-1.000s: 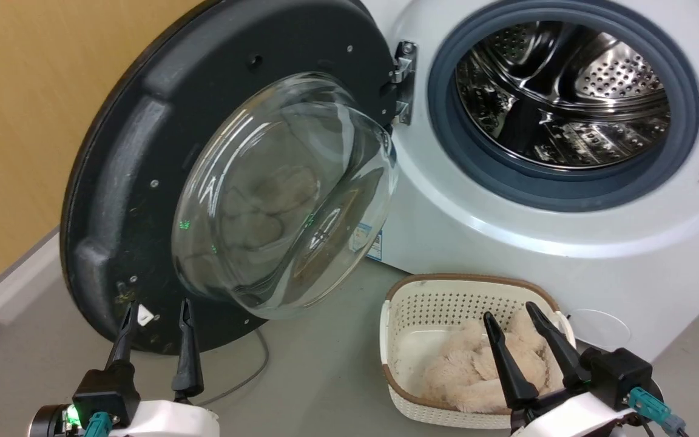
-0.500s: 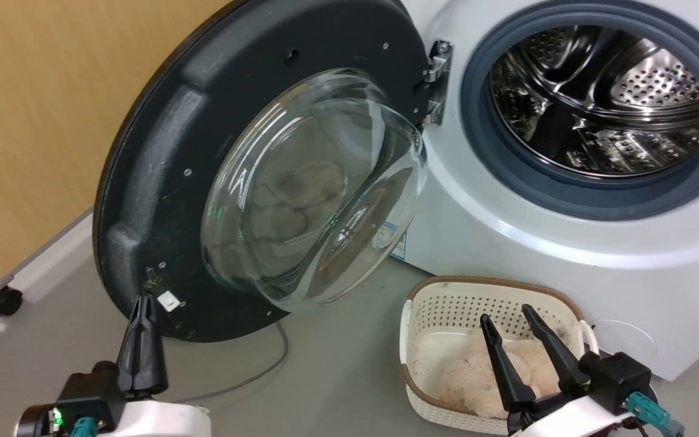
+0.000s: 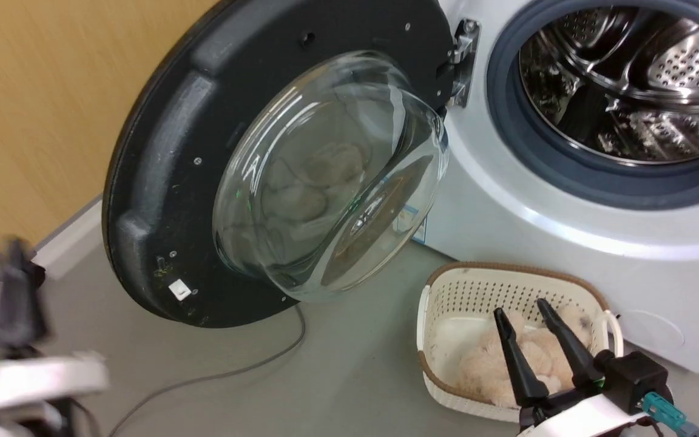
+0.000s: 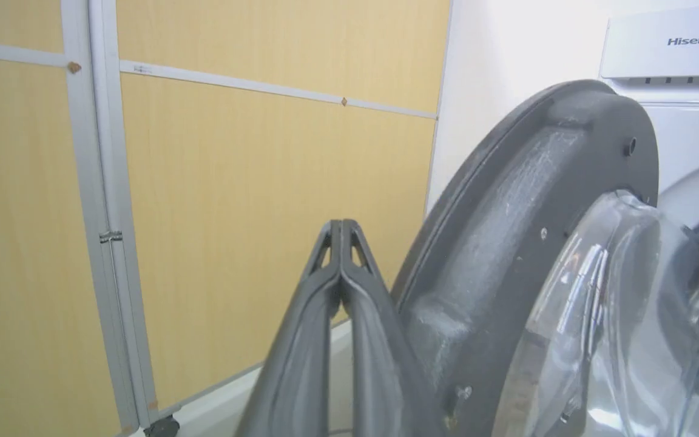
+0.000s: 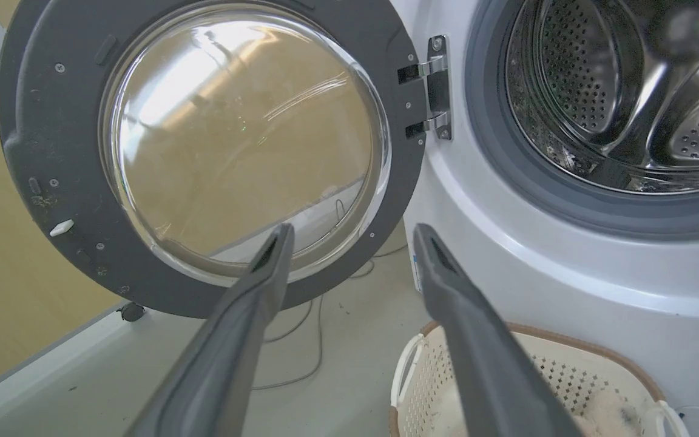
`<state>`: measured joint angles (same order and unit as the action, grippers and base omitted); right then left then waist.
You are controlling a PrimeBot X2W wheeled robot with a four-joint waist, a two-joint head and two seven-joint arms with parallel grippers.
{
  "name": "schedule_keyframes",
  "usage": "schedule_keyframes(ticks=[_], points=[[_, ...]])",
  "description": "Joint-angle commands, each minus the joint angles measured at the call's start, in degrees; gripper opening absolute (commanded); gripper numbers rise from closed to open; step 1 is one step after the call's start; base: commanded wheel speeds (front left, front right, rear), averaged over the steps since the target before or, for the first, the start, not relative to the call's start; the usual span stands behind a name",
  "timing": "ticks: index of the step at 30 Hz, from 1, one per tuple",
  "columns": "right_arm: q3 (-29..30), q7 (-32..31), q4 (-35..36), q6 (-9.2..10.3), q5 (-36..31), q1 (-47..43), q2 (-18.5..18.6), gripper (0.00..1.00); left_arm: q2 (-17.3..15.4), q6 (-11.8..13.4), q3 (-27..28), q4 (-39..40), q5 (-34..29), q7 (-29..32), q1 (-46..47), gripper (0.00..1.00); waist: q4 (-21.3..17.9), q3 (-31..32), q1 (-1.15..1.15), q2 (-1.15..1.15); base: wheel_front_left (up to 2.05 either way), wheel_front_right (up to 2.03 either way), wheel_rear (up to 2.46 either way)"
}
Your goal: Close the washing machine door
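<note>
Black-rimmed washing machine door (image 3: 161,182) stood swung wide open on its metal hinge (image 3: 463,64), glass bowl bulging outward, just to the right of the left gripper (image 4: 341,226) in the left wrist view. That gripper's fingers were pressed together and empty; contact with the door unclear. White washing machine (image 3: 507,200) sat beyond, steel drum (image 3: 659,79) exposed. Right gripper (image 3: 519,308) hovered spread apart, empty, over cream basket (image 3: 446,291) with fluffy beige stuff. Grey cable (image 3: 234,370) lay below the door.

The grey floor (image 3: 337,376) is carrying the white washing machine (image 3: 568,243) at the right. A cream basket (image 3: 477,297) is sitting just before it, and a thin grey cable (image 3: 204,379) is trailing across the bare stretch to the basket's left.
</note>
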<state>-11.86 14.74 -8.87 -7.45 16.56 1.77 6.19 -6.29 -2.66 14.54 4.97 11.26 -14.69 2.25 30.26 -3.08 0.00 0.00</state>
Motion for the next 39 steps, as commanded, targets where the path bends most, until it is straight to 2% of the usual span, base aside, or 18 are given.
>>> schedule_keyframes(ticks=[1,8,12,16,22,23,26,33,39], points=[[0.1,0.3,0.5,-0.03,-0.3,0.5,0.7,1.0,-2.6,-1.1,2.6,-1.6,2.1,-0.3,3.9,0.0,-0.7,-1.4,0.0,0.0,0.0,0.0,0.0],[-0.1,0.3,0.9,-0.03,-0.7,2.4,1.9,1.0,-11.8,-3.2,9.6,-12.1,11.5,3.1,15.7,0.0,-3.6,-5.0,0.0,0.0,0.0,0.0,0.0],[-0.4,0.3,0.9,-0.03,-0.8,3.3,2.2,1.0,-14.7,-3.8,12.4,-19.3,19.7,9.2,22.2,0.0,-5.0,-6.4,0.0,0.0,0.0,0.0,0.0],[-0.5,0.3,0.8,-0.03,-0.8,4.0,2.4,1.0,-16.2,-4.2,14.1,-26.6,29.2,19.0,27.1,0.0,-6.2,-7.4,0.0,0.0,0.0,0.0,0.0],[-0.5,0.3,0.5,-0.03,-0.7,4.4,2.4,1.0,-16.1,-3.3,17.9,-34.2,45.0,38.3,31.7,0.0,-7.4,-7.8,0.0,0.0,0.0,0.0,0.0],[-0.5,0.3,0.5,-0.03,-0.7,4.4,2.4,1.0,-16.1,-3.3,17.9,-34.2,45.0,38.3,31.7,0.0,-7.4,-7.8,0.0,0.0,0.0,0.0,0.0],[-0.5,0.3,0.4,-0.03,-0.7,4.3,2.3,1.0,-15.8,-2.7,19.0,-34.8,50.9,46.9,31.7,0.0,-7.7,-7.6,0.0,0.0,0.0,0.0,0.0],[-0.3,0.3,-0.1,-0.03,-0.3,3.9,1.7,1.0,-14.1,-2.8,18.4,-30.5,58.2,60.3,27.8,0.0,-8.3,-6.2,0.0,0.0,0.0,0.0,0.0],[0.1,0.3,-0.4,-0.03,0.1,3.2,1.3,1.0,-10.7,-2.1,16.7,-24.1,62.2,67.7,24.0,0.0,-8.9,-4.1,0.0,0.0,0.0,0.0,0.0]])
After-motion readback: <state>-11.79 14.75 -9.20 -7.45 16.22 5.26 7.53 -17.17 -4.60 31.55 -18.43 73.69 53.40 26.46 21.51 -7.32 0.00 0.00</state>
